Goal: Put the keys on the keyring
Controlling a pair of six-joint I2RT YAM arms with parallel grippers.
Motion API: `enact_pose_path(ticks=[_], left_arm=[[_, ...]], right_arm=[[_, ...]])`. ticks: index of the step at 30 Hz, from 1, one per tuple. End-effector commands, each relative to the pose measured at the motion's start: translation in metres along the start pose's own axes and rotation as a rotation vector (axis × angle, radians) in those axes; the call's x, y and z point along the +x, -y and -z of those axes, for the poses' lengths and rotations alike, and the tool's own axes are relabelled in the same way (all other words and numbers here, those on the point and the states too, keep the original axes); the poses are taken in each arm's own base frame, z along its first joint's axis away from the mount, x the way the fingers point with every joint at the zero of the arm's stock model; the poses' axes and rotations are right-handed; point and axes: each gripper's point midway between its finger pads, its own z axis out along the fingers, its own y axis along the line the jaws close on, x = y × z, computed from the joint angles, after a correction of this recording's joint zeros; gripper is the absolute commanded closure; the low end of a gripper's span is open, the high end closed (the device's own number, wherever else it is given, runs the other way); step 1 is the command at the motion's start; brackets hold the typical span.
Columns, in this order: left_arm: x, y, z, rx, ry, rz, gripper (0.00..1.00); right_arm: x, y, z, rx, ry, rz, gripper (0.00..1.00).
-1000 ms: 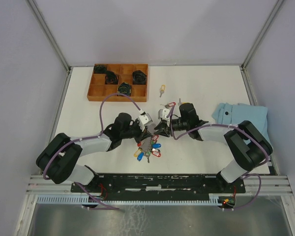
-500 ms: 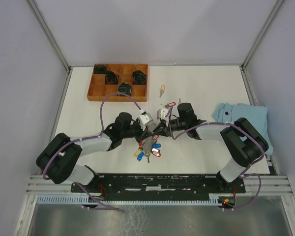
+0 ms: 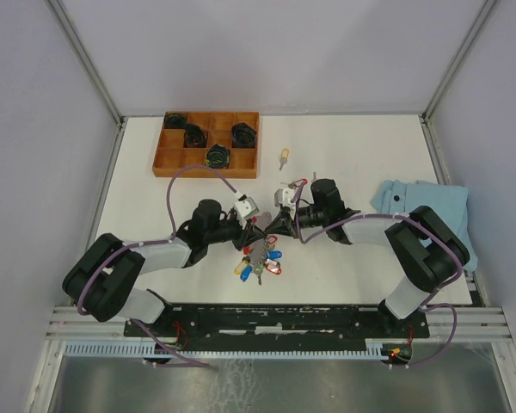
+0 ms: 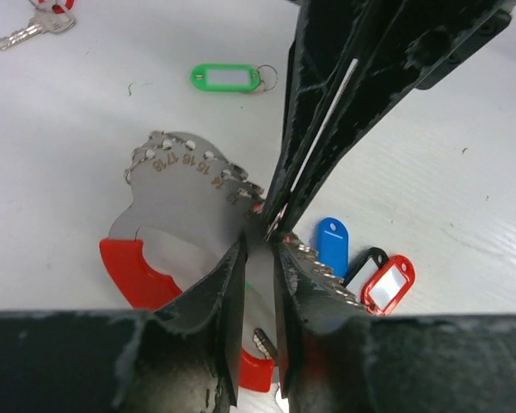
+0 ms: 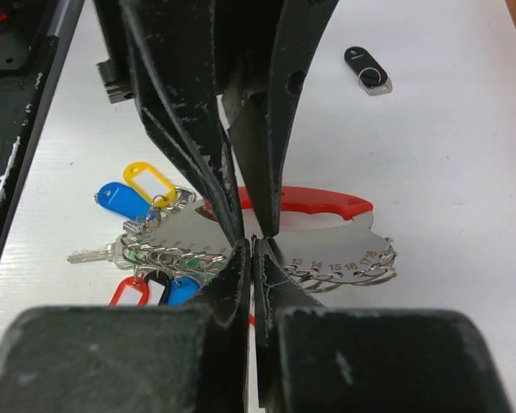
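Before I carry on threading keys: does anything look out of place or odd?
Nothing spilled or broken. A crumpled blue cloth lies at the right, partly beneath the right arm's elbow; it has no part in this job. The yellow key sits apart, not yet on the keyring.

keyring [image 3: 260, 255] lying flat, yellow-tagged key [image 3: 283, 156] apart — loose

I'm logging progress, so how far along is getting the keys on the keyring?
Done: the keyring already carries many coloured tags. In hand: the right gripper is shut above its metal plate, and the left gripper is slightly open beside it; neither holds a loose key. Left: the yellow-tagged key, the red-tagged key and a green tag lie loose.
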Motion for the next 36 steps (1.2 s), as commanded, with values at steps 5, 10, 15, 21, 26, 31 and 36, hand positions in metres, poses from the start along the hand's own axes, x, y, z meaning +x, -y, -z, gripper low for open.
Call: enact_pose_path(ticks=[5,10,15,21,26,31,36], left_arm=[[-0.034,0.002,0.016,0.079,0.22,0.0,0.67],[-0.037,0.003,0.019,0.082,0.264,-0.009,0.66],[-0.039,0.005,0.022,0.082,0.294,-0.035,0.65],[-0.029,0.0,0.024,0.048,0.283,-0.063,0.64],[-0.024,-0.001,0.027,0.037,0.281,-0.119,0.64],[-0.027,0.004,0.029,0.064,0.304,-0.194,0.64],[-0.03,0.013,0.025,0.14,0.316,-0.228,0.65]], right_arm=[[-0.037,0.0,0.001,-0.023,0.168,0.05,0.99],[-0.047,0.001,0.0,-0.026,0.247,0.057,0.99],[-0.046,0.0,-0.002,-0.038,0.269,0.04,0.99],[-0.044,-0.003,-0.001,-0.05,0.262,0.044,0.99],[-0.041,-0.007,0.001,-0.072,0.243,0.052,0.99],[-0.036,-0.01,0.002,-0.099,0.204,0.06,0.99],[-0.035,-0.013,0.004,-0.111,0.183,0.067,0.99]])
